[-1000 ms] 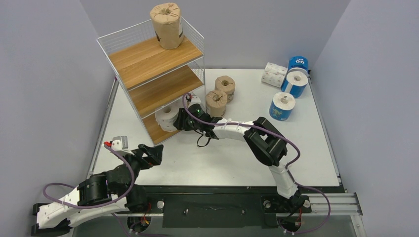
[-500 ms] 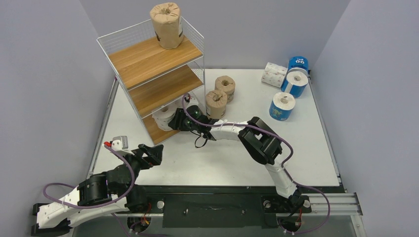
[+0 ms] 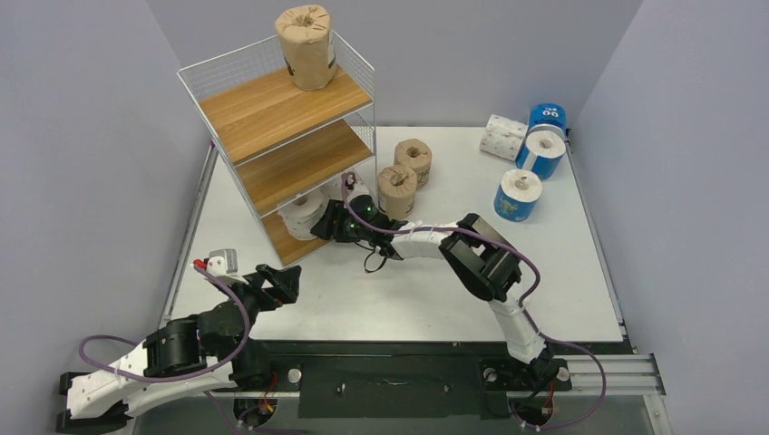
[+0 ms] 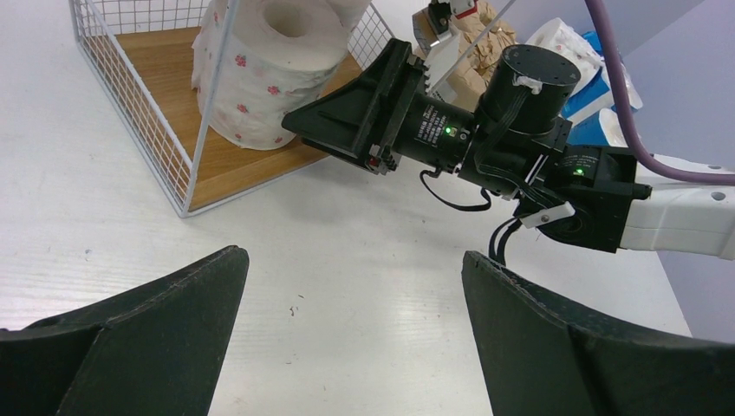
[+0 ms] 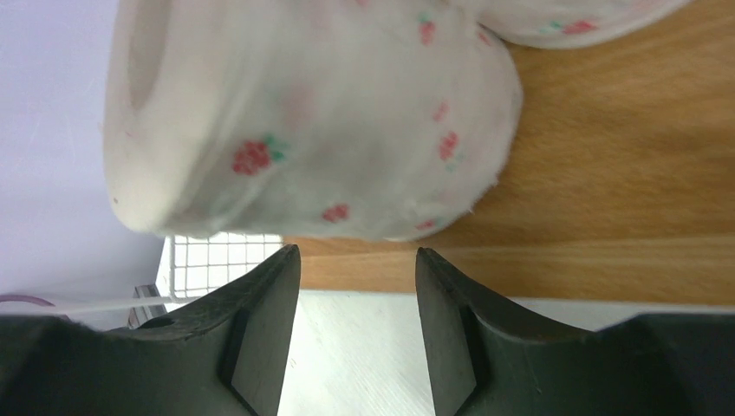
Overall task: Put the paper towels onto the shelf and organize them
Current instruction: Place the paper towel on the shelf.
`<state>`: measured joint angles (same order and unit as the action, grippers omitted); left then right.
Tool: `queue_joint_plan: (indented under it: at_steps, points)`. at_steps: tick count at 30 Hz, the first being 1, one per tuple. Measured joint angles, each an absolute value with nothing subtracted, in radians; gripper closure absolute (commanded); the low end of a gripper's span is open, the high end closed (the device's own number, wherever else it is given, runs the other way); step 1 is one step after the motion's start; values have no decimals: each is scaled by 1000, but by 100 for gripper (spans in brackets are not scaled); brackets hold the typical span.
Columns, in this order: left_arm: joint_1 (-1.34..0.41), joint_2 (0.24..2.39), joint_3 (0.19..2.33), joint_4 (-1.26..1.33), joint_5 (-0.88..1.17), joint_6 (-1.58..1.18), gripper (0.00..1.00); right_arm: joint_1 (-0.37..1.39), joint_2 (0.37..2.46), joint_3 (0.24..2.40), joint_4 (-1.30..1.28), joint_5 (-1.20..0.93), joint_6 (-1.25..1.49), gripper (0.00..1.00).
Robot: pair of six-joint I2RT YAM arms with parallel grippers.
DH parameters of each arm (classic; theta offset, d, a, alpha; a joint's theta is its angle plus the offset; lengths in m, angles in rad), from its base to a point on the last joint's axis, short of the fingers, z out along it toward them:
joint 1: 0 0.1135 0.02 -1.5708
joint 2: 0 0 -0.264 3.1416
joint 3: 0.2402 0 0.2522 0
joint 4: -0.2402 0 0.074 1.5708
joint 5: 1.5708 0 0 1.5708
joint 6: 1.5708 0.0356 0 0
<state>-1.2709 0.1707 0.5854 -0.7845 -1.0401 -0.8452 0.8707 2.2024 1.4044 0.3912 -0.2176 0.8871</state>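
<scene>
No label can be read. The brown-wrapped roll point(image 3: 307, 47) on the top board of the shelf point(image 3: 263, 109) carries dark print that is too small to make out, and the white roll point(image 4: 260, 78) on the shelf's bottom board bears only small red flowers. It stands upright near the open front edge (the edge of a second white roll point(image 5: 572, 17) shows just beside it); the middle board holds nothing.

The right gripper point(image 5: 357, 260) is at the front of the bottom tier. Its fingers are parted and grip nothing, with the flowered roll just beyond their tips. The left gripper point(image 4: 351, 260) hangs in front of the shelf, spread wide and holding nothing.

To the right of the shelf, two brown rolls point(image 3: 403, 174) stand on the table point(image 3: 408, 290). Farther right are three blue rolls point(image 3: 518, 195) and a white one point(image 3: 503, 136).
</scene>
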Motion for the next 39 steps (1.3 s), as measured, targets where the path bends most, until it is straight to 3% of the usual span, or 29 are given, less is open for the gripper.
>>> queue_joint_plan:
  at_steps: [4,6,12,13,39]
  points:
    - [-1271,171,585,-785,-1040,-845,7,851,2138,1318,397,-226,887,53]
    - [-1271,171,585,-784,-1040,-845,7,845,2098,1281,398,-225,886,59]
    - [-1271,175,585,-781,-1040,-845,7,825,2037,1247,443,-221,910,98]
    - [-1271,178,585,-781,-1040,-845,7,825,2038,1247,444,-217,919,100]
    - [-1271,191,585,-782,-1034,-845,7,850,2239,1488,376,-138,1027,100]
